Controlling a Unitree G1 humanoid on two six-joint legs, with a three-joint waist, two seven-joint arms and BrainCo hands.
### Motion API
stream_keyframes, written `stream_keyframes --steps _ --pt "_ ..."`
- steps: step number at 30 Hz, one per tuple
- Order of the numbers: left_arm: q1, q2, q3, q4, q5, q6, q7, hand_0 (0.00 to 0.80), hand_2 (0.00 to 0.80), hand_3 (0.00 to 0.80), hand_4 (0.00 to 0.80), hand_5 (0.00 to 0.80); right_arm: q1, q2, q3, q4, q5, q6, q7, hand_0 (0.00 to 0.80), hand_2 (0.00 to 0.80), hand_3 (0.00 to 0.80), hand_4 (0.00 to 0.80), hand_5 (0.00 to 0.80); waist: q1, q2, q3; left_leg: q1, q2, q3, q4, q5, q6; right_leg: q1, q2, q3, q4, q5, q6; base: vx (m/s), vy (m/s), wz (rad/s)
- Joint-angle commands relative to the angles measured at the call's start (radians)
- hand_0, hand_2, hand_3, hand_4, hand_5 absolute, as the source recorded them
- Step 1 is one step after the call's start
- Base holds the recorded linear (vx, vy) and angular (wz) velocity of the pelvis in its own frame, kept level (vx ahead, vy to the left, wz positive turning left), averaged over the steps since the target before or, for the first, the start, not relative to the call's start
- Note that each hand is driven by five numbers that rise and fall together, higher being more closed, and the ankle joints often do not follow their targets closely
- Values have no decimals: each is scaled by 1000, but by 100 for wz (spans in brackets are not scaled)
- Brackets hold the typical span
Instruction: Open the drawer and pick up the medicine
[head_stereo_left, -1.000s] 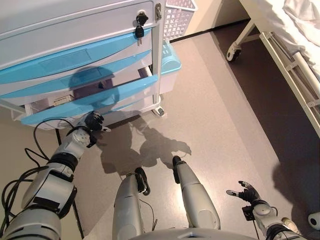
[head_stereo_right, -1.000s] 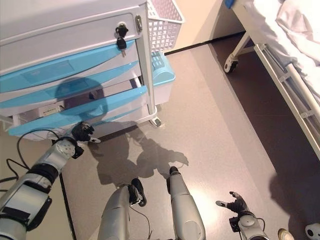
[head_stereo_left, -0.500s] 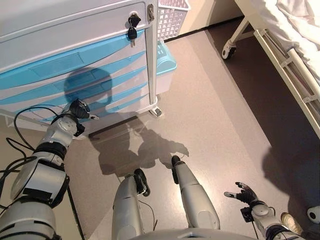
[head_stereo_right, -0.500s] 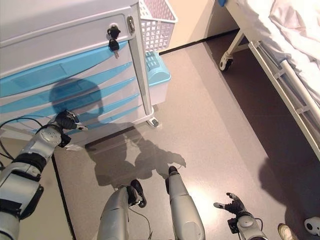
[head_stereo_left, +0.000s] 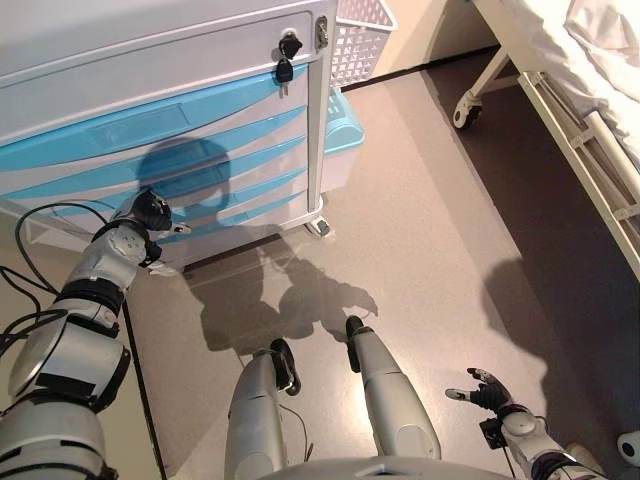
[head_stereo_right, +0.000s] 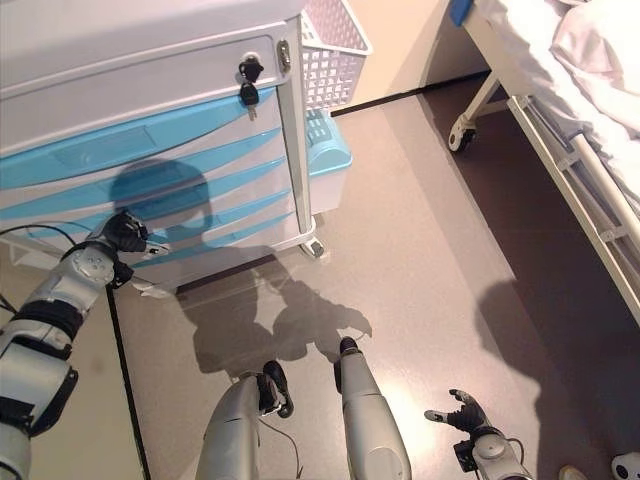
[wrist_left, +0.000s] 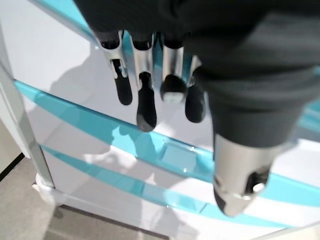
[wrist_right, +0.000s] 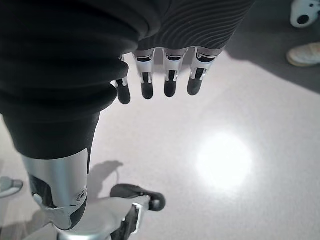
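The white cabinet (head_stereo_left: 150, 80) has several drawers with blue handle strips, and all of them stand shut. My left hand (head_stereo_left: 150, 212) is at the front of a lower drawer (head_stereo_left: 240, 185), near its left end. In the left wrist view its fingers (wrist_left: 145, 102) are relaxed and hold nothing, just off the drawer's blue strip (wrist_left: 175, 156). No medicine shows in any view. My right hand (head_stereo_left: 485, 392) hangs open and empty low on the right, over the floor (wrist_right: 225, 160).
A white mesh basket (head_stereo_left: 362, 38) hangs on the cabinet's right side above a blue-lidded bin (head_stereo_left: 342, 125). Keys (head_stereo_left: 287, 58) hang in the top drawer's lock. A bed frame with a caster (head_stereo_left: 466, 108) stands at the right. A person's shoe (wrist_right: 303, 54) is near my right hand.
A lower drawer that stood open a second ago, with a box in it, is now shut. My left hand went in with its front towards the cabinet. The camera has barely shifted.
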Motion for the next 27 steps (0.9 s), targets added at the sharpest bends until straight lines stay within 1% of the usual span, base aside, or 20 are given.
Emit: stream_keyframes --steps 1,2,3,4,7,8,9,10,11,14,15,16,17,18,19,21,23,25,26,27 --pt "-120 60 41 -90 -90 -59 39 0 0 0 0 0 55 -60 -4 30 -17 14 -6 0 0 0 0 0 -7 37 -69 123 -82 -17 -181 25 28 79 -10 -39 -191 118 -25 30 -158 43" --pt "-89 51 57 -132 -119 -67 36 0 0 0 0 0 60 -57 -10 35 -21 14 -8 0 0 0 0 0 0 39 -68 135 -87 -36 -211 45 19 100 -17 -61 -212 122 -26 -52 -179 41" --pt "-88 51 58 -132 -118 -67 36 0 0 0 0 0 60 -58 -9 35 -21 14 -8 0 0 0 0 0 -1 39 -68 136 -88 -37 -212 46 19 102 -18 -62 -213 122 -26 9 -191 50" --pt "-53 45 69 -206 -159 -77 29 0 0 0 0 0 63 -54 -19 30 -23 16 -10 0 0 0 0 0 10 40 -61 145 -98 -70 -241 72 8 131 -27 -93 -235 128 -30 -11 -198 56" --pt "28 39 91 -327 -235 -94 23 0 0 0 0 0 70 -50 -32 23 -27 15 -16 0 0 0 0 0 26 45 -50 175 -114 -139 -295 119 -7 182 -39 -161 -263 126 -40 -2 -210 86" --pt "28 39 91 -327 -235 -94 23 0 0 0 0 0 70 -50 -32 23 -27 15 -16 0 0 0 0 0 26 45 -50 175 -114 -139 -295 119 -7 182 -39 -161 -263 126 -40 -1 -127 84" --pt "53 38 99 -360 -258 -101 16 0 0 0 0 0 72 -50 -36 21 -30 15 -19 0 0 0 0 0 32 48 -45 189 -118 -158 -312 133 -13 203 -42 -181 -270 123 -44 -3 -215 60" --pt "140 37 129 -460 -324 -119 -6 0 0 0 0 0 79 -46 -52 19 -34 16 -25 0 0 0 0 0 46 53 -39 222 -125 -205 -353 164 -25 253 -49 -228 -292 122 -50 8 -275 43" --pt "175 39 133 -493 -341 -122 -20 0 0 0 0 0 84 -44 -60 19 -35 17 -25 0 0 0 0 0 52 54 -40 240 -128 -224 -372 176 -31 281 -51 -244 -310 122 -51 14 -271 58" --pt "314 23 177 -584 -423 -131 -67 0 0 0 0 0 97 -44 -81 39 -45 21 -27 0 0 0 0 0 64 63 -58 314 -131 -273 -462 222 -47 369 -51 -297 -373 129 -51 41 -146 72" --pt "313 23 177 -584 -423 -131 -67 0 0 0 0 0 97 -44 -82 39 -45 21 -27 0 0 0 0 0 63 63 -61 311 -131 -274 -465 225 -47 367 -51 -298 -377 133 -51 51 -123 44" --pt "407 16 204 -618 -442 -129 -91 0 0 0 0 0 107 -45 -91 30 -56 23 -24 0 0 0 0 0 67 68 -80 360 -132 -297 -516 253 -57 419 -48 -327 -417 139 -49 53 -122 39" --pt "453 -11 224 -617 -475 -127 -102 0 0 0 0 0 112 -43 -93 34 -65 24 -24 0 0 0 0 0 71 70 -89 386 -128 -306 -544 266 -62 451 -46 -339 -442 141 -48 53 -122 37" --pt "453 -11 224 -618 -475 -127 -102 0 0 0 0 0 112 -43 -92 34 -65 24 -24 0 0 0 0 0 69 71 -91 385 -128 -307 -546 269 -62 450 -46 -340 -445 144 -48 59 -94 33" --pt "517 -29 240 -615 -476 -121 -124 0 0 0 0 0 117 -40 -99 48 -75 30 -21 0 0 0 0 0 74 72 -114 421 -124 -320 -582 284 -65 496 -43 -358 -484 148 -47 63 -69 30" --pt "593 -88 276 -593 -508 -107 -136 0 0 0 0 0 115 -34 -96 61 -87 34 -17 0 0 0 0 0 78 73 -134 470 -118 -325 -622 298 -67 549 -34 -368 -528 158 -47 71 -69 28" --pt "660 -150 307 -562 -506 -100 -140 0 0 0 0 0 110 -24 -97 66 -85 36 -15 0 0 0 0 0 82 71 -159 502 -113 -319 -649 303 -68 584 -27 -369 -558 161 -46 49 -33 13" --pt "729 -234 329 -510 -495 -89 -140 0 0 0 0 0 100 -8 -104 66 -65 37 -7 0 0 0 0 0 87 67 -184 540 -105 -311 -679 310 -70 624 -19 -365 -592 169 -44 40 -10 -1" --pt "729 -235 330 -510 -494 -89 -140 0 0 0 0 0 101 -9 -104 66 -64 37 -7 0 0 0 0 0 88 68 -183 543 -105 -311 -680 310 -70 626 -18 -365 -593 169 -44 61 11 -9" --pt "777 -286 364 -458 -483 -81 -143 0 0 0 0 0 108 2 -119 59 -36 33 4 0 0 0 0 0 91 65 -204 576 -100 -299 -702 309 -71 657 -15 -364 -614 170 -42 51 25 -4"
